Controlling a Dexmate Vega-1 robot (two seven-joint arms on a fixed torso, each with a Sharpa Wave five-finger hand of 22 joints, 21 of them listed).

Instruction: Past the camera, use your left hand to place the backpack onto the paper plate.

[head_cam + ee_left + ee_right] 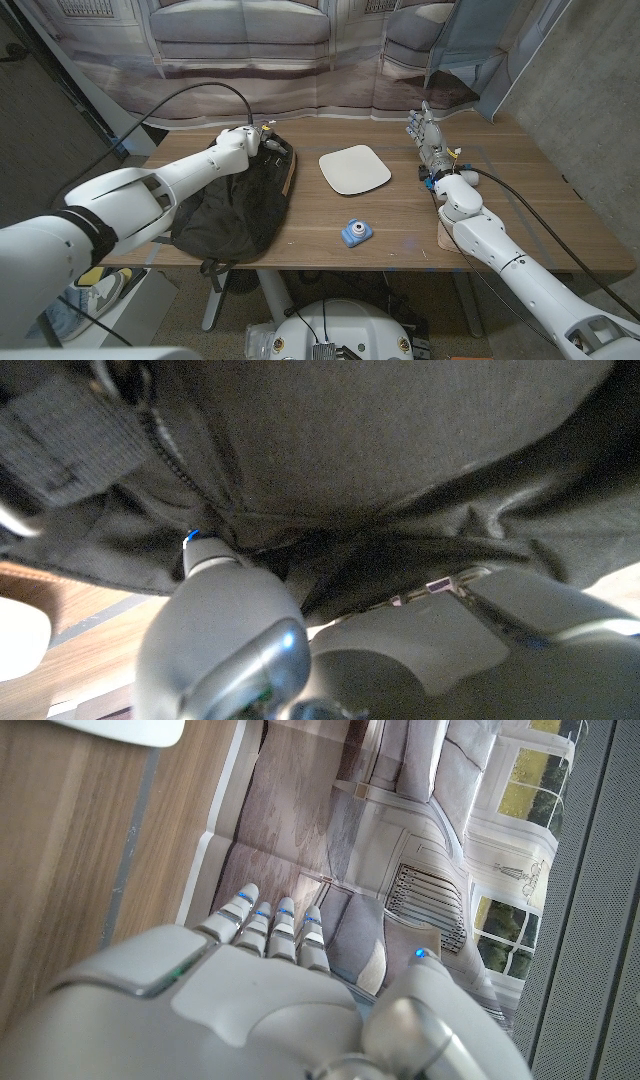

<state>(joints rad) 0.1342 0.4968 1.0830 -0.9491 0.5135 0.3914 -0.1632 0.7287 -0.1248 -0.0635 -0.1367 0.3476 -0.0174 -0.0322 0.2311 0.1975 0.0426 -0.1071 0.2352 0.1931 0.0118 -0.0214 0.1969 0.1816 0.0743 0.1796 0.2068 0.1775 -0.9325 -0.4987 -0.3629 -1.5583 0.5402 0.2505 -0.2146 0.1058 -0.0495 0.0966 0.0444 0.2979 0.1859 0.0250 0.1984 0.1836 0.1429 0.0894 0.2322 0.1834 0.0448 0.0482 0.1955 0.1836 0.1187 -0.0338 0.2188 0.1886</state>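
Note:
The black backpack [235, 205] lies slumped on the table's left part, its lower end hanging over the front edge. My left hand [262, 140] is at its far top end, fingers dug into the bunched fabric but not yet gripping it. In the left wrist view the black fabric of the backpack [380, 450] folds tightly around my left hand [230, 620]. The white paper plate [354, 169] sits at the table's middle, just right of the backpack and apart from it. A small blue toy camera [355, 233] lies nearer the front edge. My right hand [428, 135] stands upright at the far right, open and holding nothing.
A printed backdrop of sofas [240, 40] hangs right behind the table's far edge. A black cable [190, 95] arcs over my left arm. A brown flat piece [443, 238] lies under my right forearm. The plate's corner [130, 728] shows beside the right hand [270, 980].

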